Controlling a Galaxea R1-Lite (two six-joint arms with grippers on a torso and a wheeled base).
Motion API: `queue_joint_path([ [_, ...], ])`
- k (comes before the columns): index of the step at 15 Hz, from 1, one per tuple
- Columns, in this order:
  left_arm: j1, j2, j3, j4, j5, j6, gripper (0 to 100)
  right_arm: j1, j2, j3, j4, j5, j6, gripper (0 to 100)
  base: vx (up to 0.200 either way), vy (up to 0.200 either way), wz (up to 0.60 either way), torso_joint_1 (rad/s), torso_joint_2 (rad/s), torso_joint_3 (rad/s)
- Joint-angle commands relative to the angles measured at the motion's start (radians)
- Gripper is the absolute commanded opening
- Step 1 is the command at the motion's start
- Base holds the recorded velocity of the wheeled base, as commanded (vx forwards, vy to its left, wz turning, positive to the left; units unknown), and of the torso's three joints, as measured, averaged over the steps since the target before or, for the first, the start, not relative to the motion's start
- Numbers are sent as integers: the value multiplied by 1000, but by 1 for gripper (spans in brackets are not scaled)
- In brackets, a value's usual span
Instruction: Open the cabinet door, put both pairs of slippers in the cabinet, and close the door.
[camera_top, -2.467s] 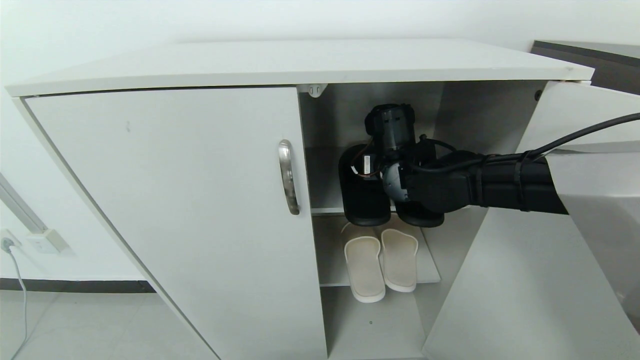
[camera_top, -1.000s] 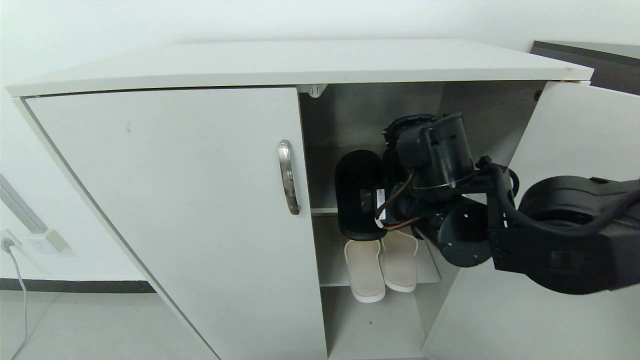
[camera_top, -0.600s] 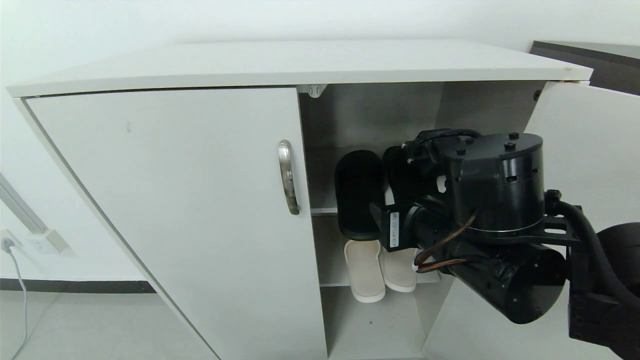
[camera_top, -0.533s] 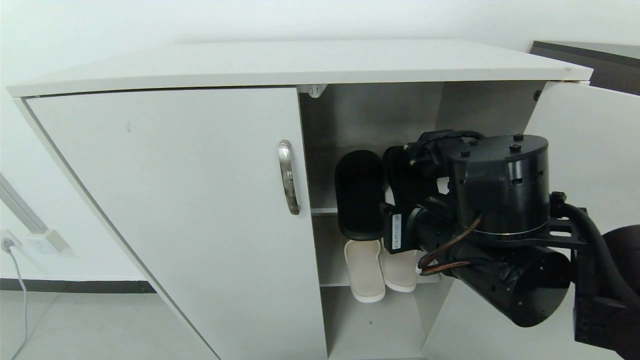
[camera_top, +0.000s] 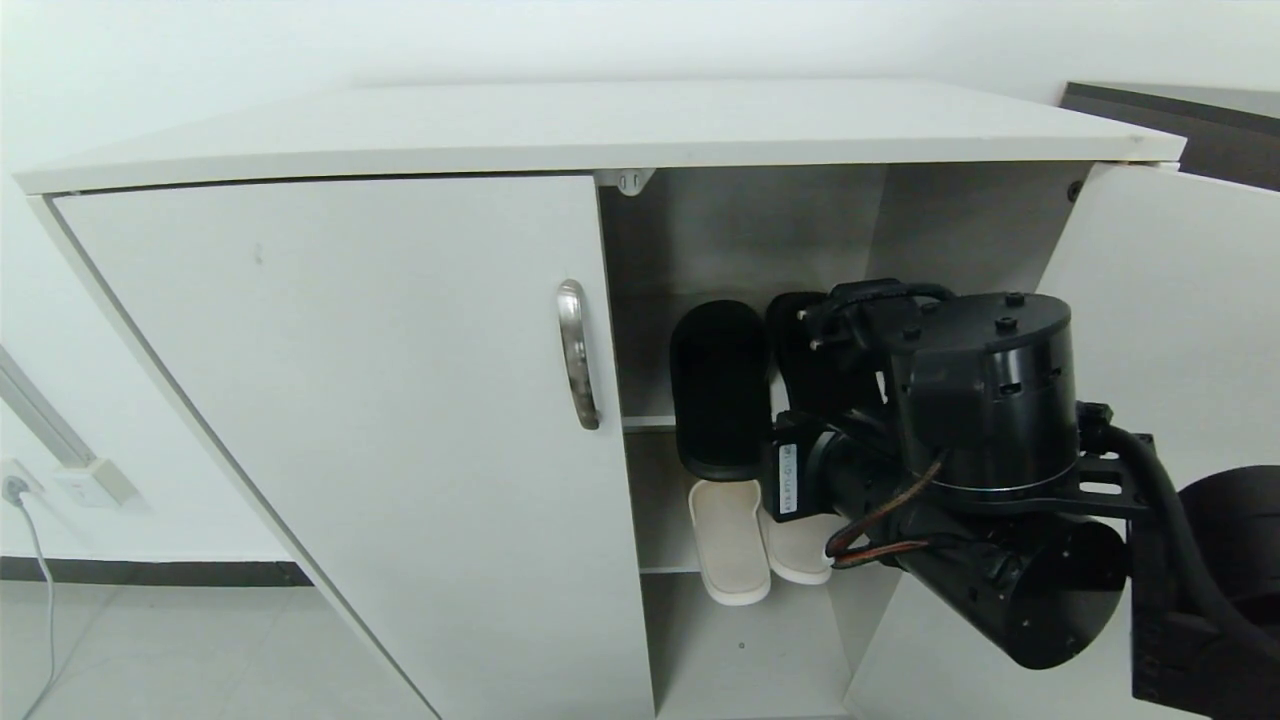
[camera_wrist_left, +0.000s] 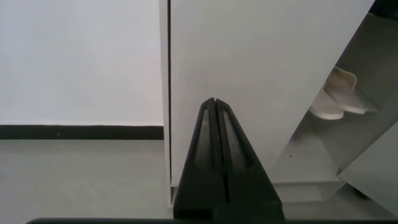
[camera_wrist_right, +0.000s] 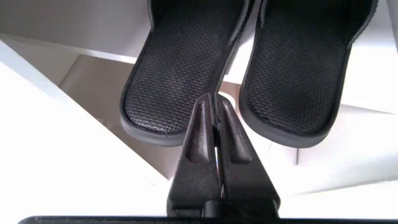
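The white cabinet (camera_top: 600, 120) has its left door (camera_top: 350, 400) closed and its right door (camera_top: 1160, 290) swung open. A pair of black slippers (camera_top: 718, 385) lies on the upper shelf, heels over the shelf edge. Below it, on the lower shelf, lies a pair of white slippers (camera_top: 728, 540). My right arm hangs in front of the opening, hiding part of the right black slipper. My right gripper (camera_wrist_right: 216, 106) is shut and holds nothing, just short of the black slippers' (camera_wrist_right: 177, 68) heels. Low beside the closed door my left gripper (camera_wrist_left: 215, 106) is shut, with the white slippers (camera_wrist_left: 339, 96) off to one side.
A metal handle (camera_top: 575, 352) sits on the closed left door. A wall socket with a cable (camera_top: 15, 490) is at the lower left above the grey floor. A dark-edged surface (camera_top: 1180, 125) stands behind the cabinet's right end.
My right arm has drawn back out of the cabinet toward the camera, leaving the black slippers on the upper shelf. Over the last half second it shifted slightly down.
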Motion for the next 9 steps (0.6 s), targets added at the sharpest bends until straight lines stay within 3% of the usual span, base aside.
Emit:
queue_joint_path([
  [1, 0, 0, 0, 0, 0, 0, 0, 0, 34, 2, -20, -2, -2, 0, 0, 0, 0, 0, 0, 0],
  [2, 0, 0, 0, 0, 0, -2, 0, 0, 42, 2, -37, -2, -4, 0, 0, 0, 0, 0, 0, 0],
  [9, 0, 0, 0, 0, 0, -2, 0, 0, 51, 2, -38, -3, -5, 0, -200, 0, 0, 3, 4, 5],
])
